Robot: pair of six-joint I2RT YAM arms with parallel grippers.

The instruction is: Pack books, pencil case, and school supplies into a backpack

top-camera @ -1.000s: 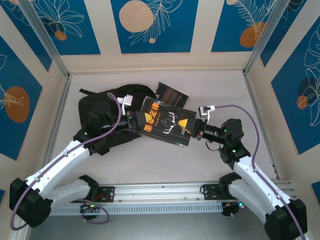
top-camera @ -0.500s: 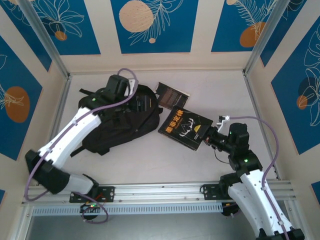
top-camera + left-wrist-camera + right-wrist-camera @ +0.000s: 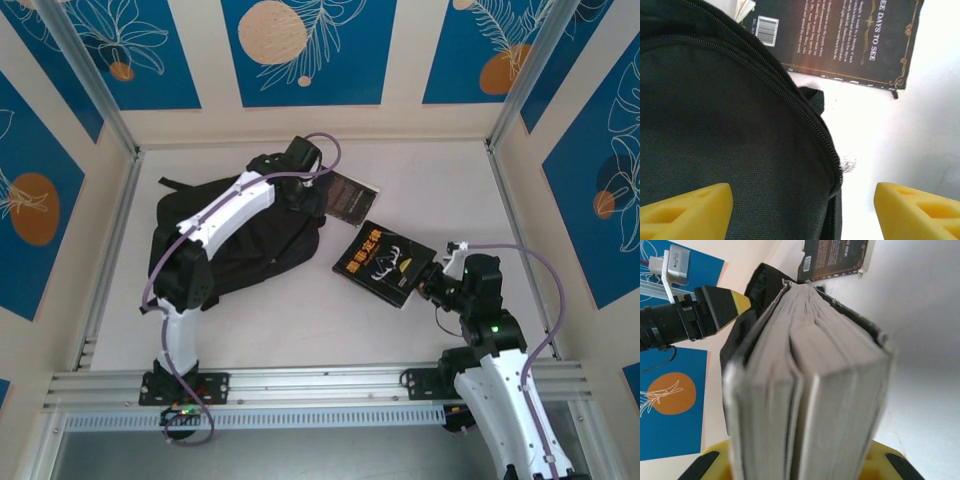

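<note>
The black backpack (image 3: 235, 240) lies at the left middle of the table. My left gripper (image 3: 303, 192) hangs open over its far right corner. In the left wrist view its yellow fingertips (image 3: 690, 206) stand wide apart over the zip (image 3: 815, 131). A black book with gold patterning (image 3: 350, 196) lies flat just beyond the backpack. My right gripper (image 3: 431, 283) is shut on the right edge of the orange-and-black book (image 3: 385, 262), right of the backpack. The right wrist view shows that book's page edges (image 3: 805, 375) between the jaws. Pencil case and school supplies are out of view.
Aluminium posts and blue-patterned walls close in the table on the left, back and right. A metal rail (image 3: 320, 385) runs along the near edge between the arm bases. Bare table (image 3: 300, 320) lies in front of the backpack and the held book.
My left gripper let go of the orange-and-black book, opened, and swung down over the backpack's far right corner. My right gripper drew back to the right with the book.
</note>
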